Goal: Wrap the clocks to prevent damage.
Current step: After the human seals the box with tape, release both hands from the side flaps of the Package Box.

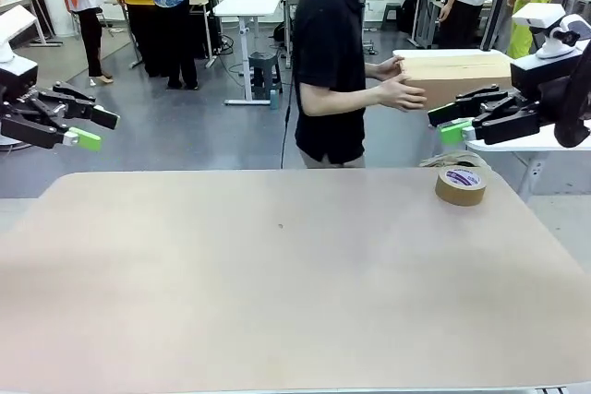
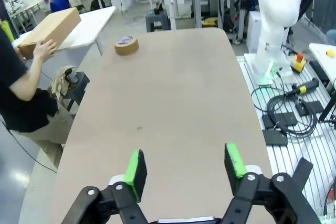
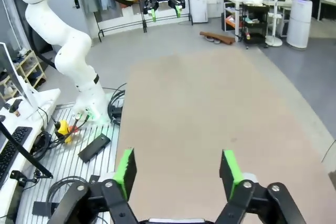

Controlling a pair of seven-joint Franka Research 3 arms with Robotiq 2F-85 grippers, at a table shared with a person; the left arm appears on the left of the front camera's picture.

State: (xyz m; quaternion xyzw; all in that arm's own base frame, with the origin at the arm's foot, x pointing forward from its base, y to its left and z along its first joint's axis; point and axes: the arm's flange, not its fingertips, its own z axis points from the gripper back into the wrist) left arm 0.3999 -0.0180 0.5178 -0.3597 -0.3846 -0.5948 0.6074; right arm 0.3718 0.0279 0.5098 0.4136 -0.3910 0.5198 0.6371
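No clock lies on the surface point(image 1: 277, 274); the person's hands point(image 1: 399, 91) hold a cardboard box point(image 1: 457, 76) at two o'clock, nearest the right gripper point(image 1: 450, 123), jaws open; left gripper point(image 1: 92, 128) open too, tape roll point(image 1: 461, 185) at the table's far right

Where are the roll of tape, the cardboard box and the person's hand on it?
roll of tape point(image 1: 461, 185), front view, on its brown side wall.
cardboard box point(image 1: 459, 73), front view, on its long front face.
person's hand point(image 1: 404, 94), front view, back of the hand.

arms: white, rounded links | left hand point(image 2: 184, 169): black, green pads | right hand point(image 3: 177, 169): black, green pads
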